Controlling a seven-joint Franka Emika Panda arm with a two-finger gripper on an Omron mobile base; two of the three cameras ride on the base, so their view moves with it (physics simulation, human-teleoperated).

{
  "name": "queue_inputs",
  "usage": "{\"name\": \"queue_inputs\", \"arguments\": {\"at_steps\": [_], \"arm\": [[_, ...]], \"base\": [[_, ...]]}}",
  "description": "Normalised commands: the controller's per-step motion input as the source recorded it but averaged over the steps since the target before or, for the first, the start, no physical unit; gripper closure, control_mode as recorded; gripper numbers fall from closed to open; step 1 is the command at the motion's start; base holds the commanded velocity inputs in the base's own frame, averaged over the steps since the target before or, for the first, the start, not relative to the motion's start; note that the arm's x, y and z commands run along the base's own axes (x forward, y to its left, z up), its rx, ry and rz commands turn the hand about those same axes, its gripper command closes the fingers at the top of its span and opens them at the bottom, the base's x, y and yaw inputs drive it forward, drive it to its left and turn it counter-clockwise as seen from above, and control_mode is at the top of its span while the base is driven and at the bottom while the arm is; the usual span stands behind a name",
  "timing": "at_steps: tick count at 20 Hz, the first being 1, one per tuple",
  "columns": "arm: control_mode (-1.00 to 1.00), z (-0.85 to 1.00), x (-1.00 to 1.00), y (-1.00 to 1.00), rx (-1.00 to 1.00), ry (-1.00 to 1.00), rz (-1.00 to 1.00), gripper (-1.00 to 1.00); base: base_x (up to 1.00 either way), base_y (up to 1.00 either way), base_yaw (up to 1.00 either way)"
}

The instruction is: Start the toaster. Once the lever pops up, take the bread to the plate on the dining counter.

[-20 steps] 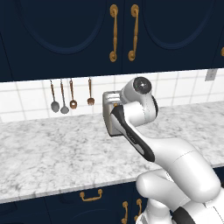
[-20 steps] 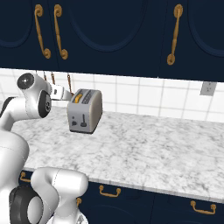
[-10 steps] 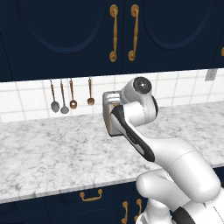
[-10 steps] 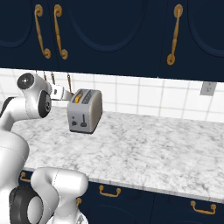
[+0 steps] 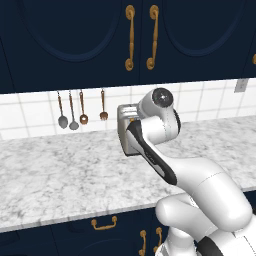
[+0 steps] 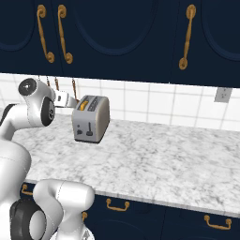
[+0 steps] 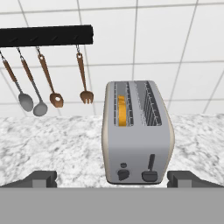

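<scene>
The bread (image 7: pixel 122 111) sits in the toaster's (image 7: pixel 136 135) left slot.

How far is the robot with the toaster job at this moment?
Done: the bread sits in the toaster's left slot. In hand: the open end effector faces the toaster's end with the lever, touching nothing. Left: wait for the pop, carry the bread to the plate.

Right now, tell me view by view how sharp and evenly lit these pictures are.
Left base view: flat, even light, no glare; the white arm hides most of the boxy silver-grey toaster. Right base view: crisp, with even light around the toaster on the marbled worktop. Hand view: sharp all over, the golden-orange bread slice bright in its slot, tile lines slanting outward.
</scene>
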Motion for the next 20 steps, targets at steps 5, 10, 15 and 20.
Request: {"name": "queue_inputs", "arguments": {"at_steps": [5,10,15,20], "arm": [[-1.0,0.0,0.0,0.0,0.0,0.0,0.0,-1.0],[-1.0,0.0,0.0,0.0,0.0,0.0,0.0,-1.0],[-1.0,0.0,0.0,0.0,0.0,0.0,0.0,-1.0],[-1.0,0.0,0.0,0.0,0.0,0.0,0.0,-1.0]], "base": [[0.0,0.0,0.0],[0.0,0.0,0.0],[0.0,0.0,0.0],[0.0,0.0,0.0]]}}
